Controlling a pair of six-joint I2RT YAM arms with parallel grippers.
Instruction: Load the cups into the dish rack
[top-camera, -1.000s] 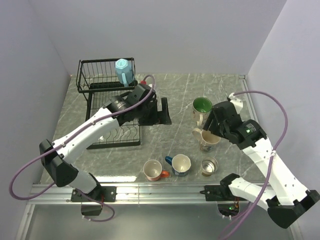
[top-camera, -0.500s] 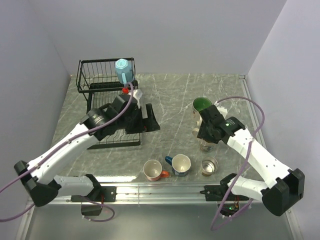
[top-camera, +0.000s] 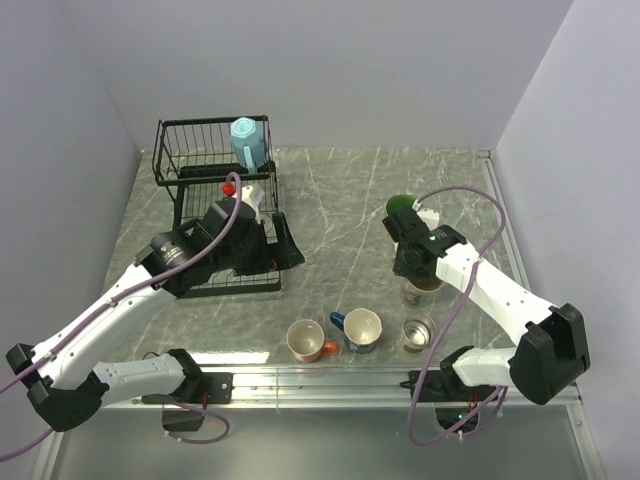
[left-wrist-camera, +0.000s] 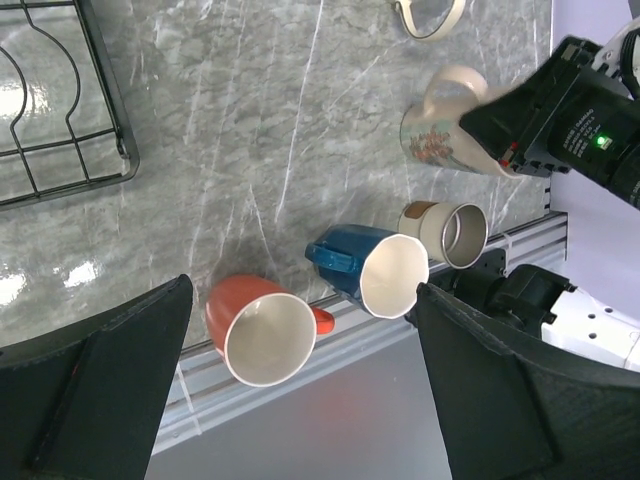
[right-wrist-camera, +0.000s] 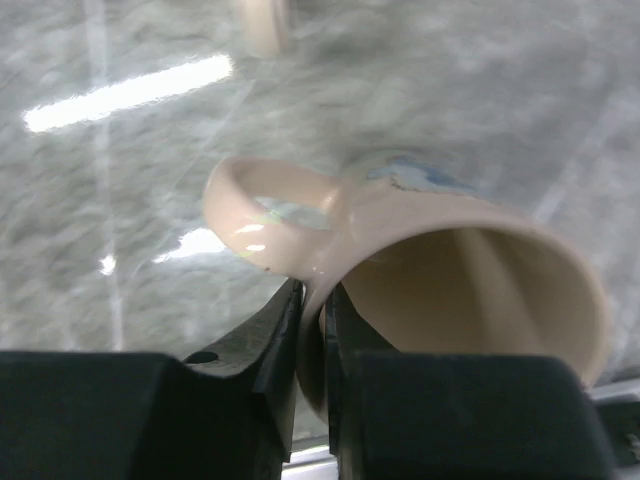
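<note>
The black wire dish rack (top-camera: 205, 160) stands at the back left, with a light blue cup (top-camera: 245, 142) in its upper basket. My left gripper (top-camera: 283, 247) hangs open just right of the rack's lower tier, holding nothing. My right gripper (right-wrist-camera: 312, 335) is shut on the rim of a cream cup (right-wrist-camera: 450, 265) beside its handle; the top view shows that cup (top-camera: 422, 292) under the wrist. An orange-red cup (left-wrist-camera: 260, 330), a dark blue cup (left-wrist-camera: 370, 270) and a small metal cup (left-wrist-camera: 450, 232) sit near the front edge. A green-inside cup (top-camera: 400, 207) is partly hidden behind the right arm.
An aluminium rail (top-camera: 330, 378) runs along the table's near edge, close to the three front cups. Purple walls close in the table at the back and both sides. The rack's lower tier (left-wrist-camera: 60, 130) shows at the upper left of the left wrist view.
My right gripper has come down onto the cream cup and shut on its rim. The left arm has moved leftward and nearer, still open.
</note>
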